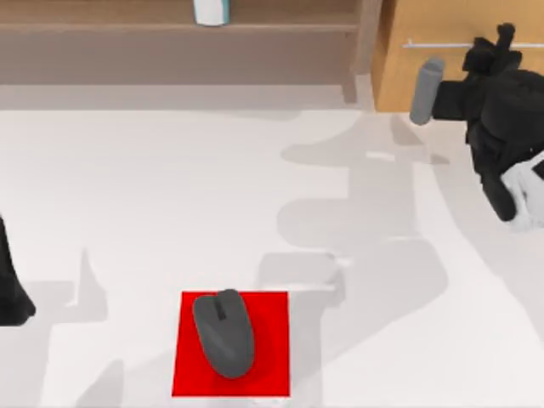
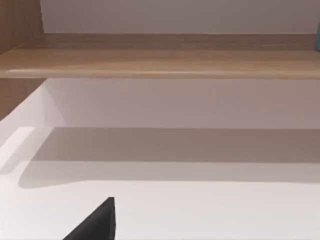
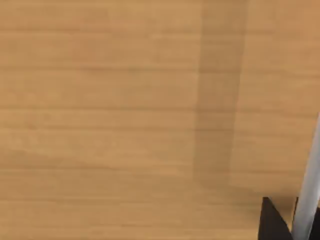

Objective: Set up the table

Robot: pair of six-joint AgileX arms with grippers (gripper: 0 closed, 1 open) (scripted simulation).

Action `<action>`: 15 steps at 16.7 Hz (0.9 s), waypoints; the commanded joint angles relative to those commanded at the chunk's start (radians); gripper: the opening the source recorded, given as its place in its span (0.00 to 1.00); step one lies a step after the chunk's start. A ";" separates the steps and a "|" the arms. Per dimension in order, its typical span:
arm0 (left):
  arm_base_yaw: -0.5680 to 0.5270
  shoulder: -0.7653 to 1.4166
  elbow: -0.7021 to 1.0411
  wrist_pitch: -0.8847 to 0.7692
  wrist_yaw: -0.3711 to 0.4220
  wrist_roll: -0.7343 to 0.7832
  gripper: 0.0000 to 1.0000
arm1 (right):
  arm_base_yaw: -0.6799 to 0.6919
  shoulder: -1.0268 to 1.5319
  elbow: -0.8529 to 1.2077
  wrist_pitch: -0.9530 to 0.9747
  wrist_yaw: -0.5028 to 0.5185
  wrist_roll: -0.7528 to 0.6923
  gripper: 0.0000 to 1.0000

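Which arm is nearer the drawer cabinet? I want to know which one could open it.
Right. The right gripper is up against the wooden drawer cabinet at its handle; the left arm sits parked at the table's far left edge.

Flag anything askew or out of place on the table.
The mouse lies tilted on the red mat, off square with its edges. Nothing spilled or damaged. The right tool is up at the cabinet handle.

a grey mouse (image 1: 224,333) lies on a red mat (image 1: 270,374); a wooden shelf (image 1: 127,25) and drawer cabinet (image 1: 425,21) stand behind.
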 joint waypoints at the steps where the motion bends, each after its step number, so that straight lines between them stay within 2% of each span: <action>1: 0.000 0.000 0.000 0.000 0.000 0.000 1.00 | 0.000 0.000 0.000 0.000 0.000 0.000 0.38; 9: 0.000 0.000 0.000 0.000 0.000 0.000 1.00 | 0.000 0.000 0.000 0.000 0.000 0.000 0.98; 15: 0.000 0.000 0.000 0.000 0.000 0.000 1.00 | 0.000 0.000 0.000 0.000 0.000 0.000 1.00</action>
